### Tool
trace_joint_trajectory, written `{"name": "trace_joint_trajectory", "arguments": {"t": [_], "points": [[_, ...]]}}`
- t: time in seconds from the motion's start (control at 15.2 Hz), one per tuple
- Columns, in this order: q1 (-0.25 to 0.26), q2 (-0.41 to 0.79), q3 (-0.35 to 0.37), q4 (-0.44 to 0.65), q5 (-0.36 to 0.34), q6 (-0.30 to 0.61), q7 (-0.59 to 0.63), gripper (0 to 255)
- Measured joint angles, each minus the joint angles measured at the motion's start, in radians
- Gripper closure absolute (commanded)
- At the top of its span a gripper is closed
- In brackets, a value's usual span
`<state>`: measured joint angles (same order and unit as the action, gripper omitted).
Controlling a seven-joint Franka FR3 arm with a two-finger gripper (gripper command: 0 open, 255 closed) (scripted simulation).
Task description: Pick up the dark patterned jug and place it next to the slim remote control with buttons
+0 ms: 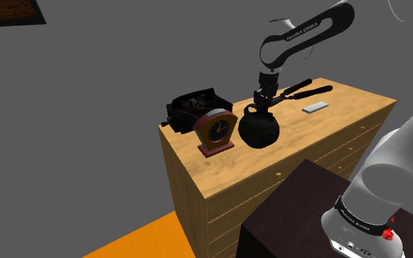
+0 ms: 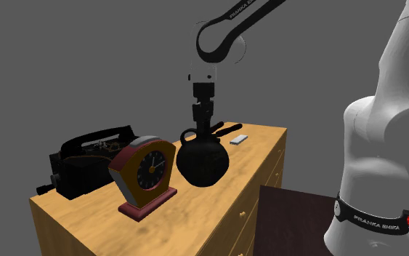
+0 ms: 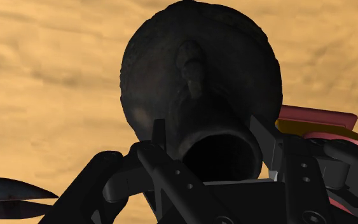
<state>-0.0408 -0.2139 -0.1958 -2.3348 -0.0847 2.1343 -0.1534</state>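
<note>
Shoulder view — dark jug [image 1: 260, 130] upright on the desk [image 1: 293, 149], just beside the clock [image 1: 216, 133], apart from the slim remote [image 1: 315, 108].
Second exterior view — pincer [image 2: 201, 125] straight down on the jug's neck.
Wrist view — fingers [image 3: 163, 170] clamped on the neck, either side of the mouth.

Dark round-bellied jug [image 1: 259, 130] upright on wooden top [image 1: 285, 157], neck clasped by pincer [image 1: 262, 108]; slim pale remote [image 1: 315, 108] flat, well apart.

White letters reading "FRANKA EMIKA" ran along the arm [image 1: 302, 33] on its upper link. The same words stood on the black band [image 2: 370, 221] round the near joint. The clock [image 2: 150, 171] showed no legible numerals.
</note>
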Motion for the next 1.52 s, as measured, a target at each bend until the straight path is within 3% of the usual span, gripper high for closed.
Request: {"name": "trace_joint_trajectory", "arguments": {"t": [0.33, 1.52], "points": [[0.0, -0.001, 0.001, 0.003, 0.0, -0.007, 0.001, 255], [0.003, -0.065, 0.012, 0.179, -0.001, -0.248, -0.001, 255]]}}
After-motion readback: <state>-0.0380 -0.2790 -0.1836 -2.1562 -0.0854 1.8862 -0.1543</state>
